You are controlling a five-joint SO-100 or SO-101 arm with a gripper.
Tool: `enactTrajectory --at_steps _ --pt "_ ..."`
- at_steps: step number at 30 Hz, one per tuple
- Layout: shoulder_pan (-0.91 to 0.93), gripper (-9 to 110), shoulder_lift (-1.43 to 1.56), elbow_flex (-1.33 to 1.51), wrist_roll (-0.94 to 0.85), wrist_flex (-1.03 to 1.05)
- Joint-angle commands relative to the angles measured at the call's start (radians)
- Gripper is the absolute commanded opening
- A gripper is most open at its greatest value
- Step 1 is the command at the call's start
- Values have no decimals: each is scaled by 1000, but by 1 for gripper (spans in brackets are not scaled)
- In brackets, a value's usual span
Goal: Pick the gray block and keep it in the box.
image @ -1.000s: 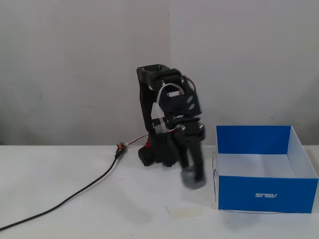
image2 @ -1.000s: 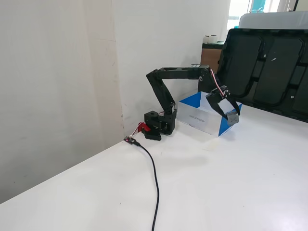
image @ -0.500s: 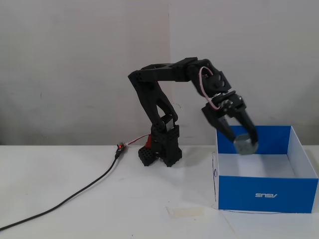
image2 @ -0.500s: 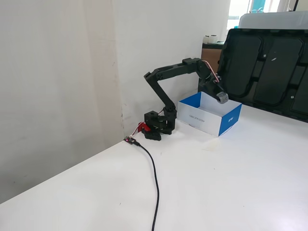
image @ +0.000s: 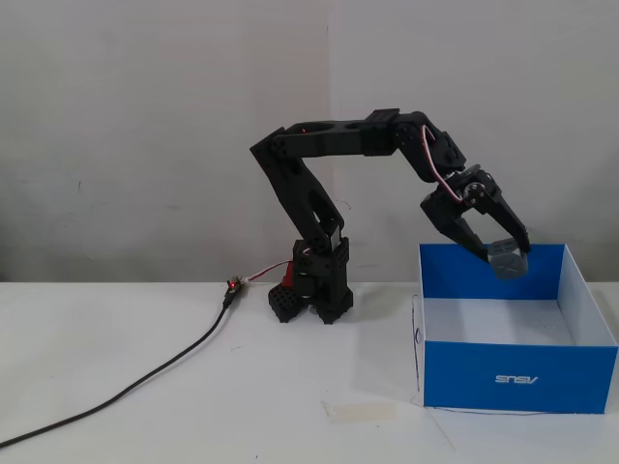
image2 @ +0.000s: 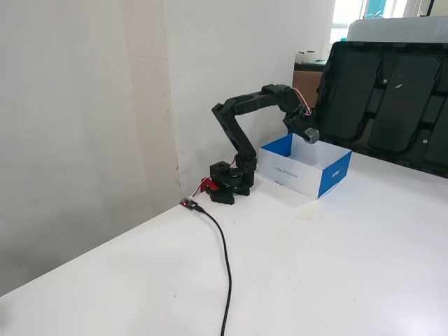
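1. Fixed views both show the gripper (image: 503, 253) closed around the gray block (image: 507, 260); the jaws pinch it from two sides and the block hangs at their tips, clear of every surface.
2. Seen from the front, the block sits above the box (image: 517, 379), level with the top of its blue back wall and toward the right half of the opening; the other fixed view places the block (image2: 310, 134) over the box (image2: 304, 165) near its far side, though how far inside the back rim it hangs I cannot tell.
3. The step in hand, as I judge it, is the release; the carry looks finished and only the drop is left.
4. To do it well, lower the wrist first so the block goes down between the walls before the jaws part; a drop from this height onto the white floor may bounce the rounded cube toward a wall or over the rim.
5. Check the depth; if the block is too close to the back wall, draw the arm (image: 334, 140) a little toward its base so the cube falls on open floor rather than on the cardboard edge.
6. Open the jaws slowly and fully; a half opening may leave the block caught on one finger.
7. Lift straight up afterwards; a sideways exit could catch the thin wall and drag the light box across the table (image: 145, 416).
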Motion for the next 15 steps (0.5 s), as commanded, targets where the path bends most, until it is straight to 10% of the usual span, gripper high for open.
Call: enactTrajectory --at_steps 1,7,15 --pt "-12 24 -3 -78 8 -23" --pt "-8 28 -15 -98 -6 5" --pt "130 0 40 -110 -57 86"
